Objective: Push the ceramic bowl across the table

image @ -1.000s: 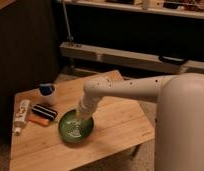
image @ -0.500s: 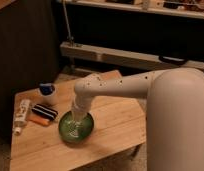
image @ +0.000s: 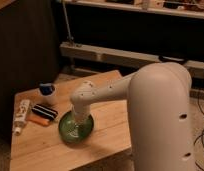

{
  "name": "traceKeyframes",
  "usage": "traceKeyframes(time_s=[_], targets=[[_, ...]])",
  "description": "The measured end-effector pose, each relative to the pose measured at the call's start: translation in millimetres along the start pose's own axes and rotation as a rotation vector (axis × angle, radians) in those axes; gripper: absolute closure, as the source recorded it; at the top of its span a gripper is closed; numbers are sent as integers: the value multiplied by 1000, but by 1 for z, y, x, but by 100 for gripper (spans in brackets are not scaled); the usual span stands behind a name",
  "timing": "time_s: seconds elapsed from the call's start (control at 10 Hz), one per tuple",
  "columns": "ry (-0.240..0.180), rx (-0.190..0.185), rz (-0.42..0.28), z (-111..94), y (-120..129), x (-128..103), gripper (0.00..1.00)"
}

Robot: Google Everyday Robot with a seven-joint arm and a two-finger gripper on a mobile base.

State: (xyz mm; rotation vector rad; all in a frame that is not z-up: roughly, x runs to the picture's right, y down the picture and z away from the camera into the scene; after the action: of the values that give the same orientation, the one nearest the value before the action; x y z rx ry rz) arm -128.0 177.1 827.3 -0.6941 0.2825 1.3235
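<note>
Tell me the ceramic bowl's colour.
The ceramic bowl is glossy green, camera view; the gripper sits inside it.

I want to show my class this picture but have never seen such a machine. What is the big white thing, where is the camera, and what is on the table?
The big white shape is a robot's arm, bent and reaching down to a low wooden table. There is one picture, looking down on the table from beside the arm; exactly where the camera sits cannot be told. At the arm's tip is its hand, lowered into a shallow green bowl near the table's middle; whether it grips the bowl cannot be seen. Left of the bowl lie a dark flat packet and a white tube; behind them stands a small white cup with a blue top.
</note>
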Motion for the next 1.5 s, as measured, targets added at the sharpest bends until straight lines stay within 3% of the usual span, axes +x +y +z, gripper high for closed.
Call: traceKeyframes(time_s=[0.3,0.6,0.9,1.3,1.5], targets=[[-17,17,20,6,-12,-15,100],[3,14,35,18,-20,-26,100],[1,5,55,16,-32,-51,100],[-21,35,76,4,-57,-83,100],[-4,57,77,18,-65,-89,100]])
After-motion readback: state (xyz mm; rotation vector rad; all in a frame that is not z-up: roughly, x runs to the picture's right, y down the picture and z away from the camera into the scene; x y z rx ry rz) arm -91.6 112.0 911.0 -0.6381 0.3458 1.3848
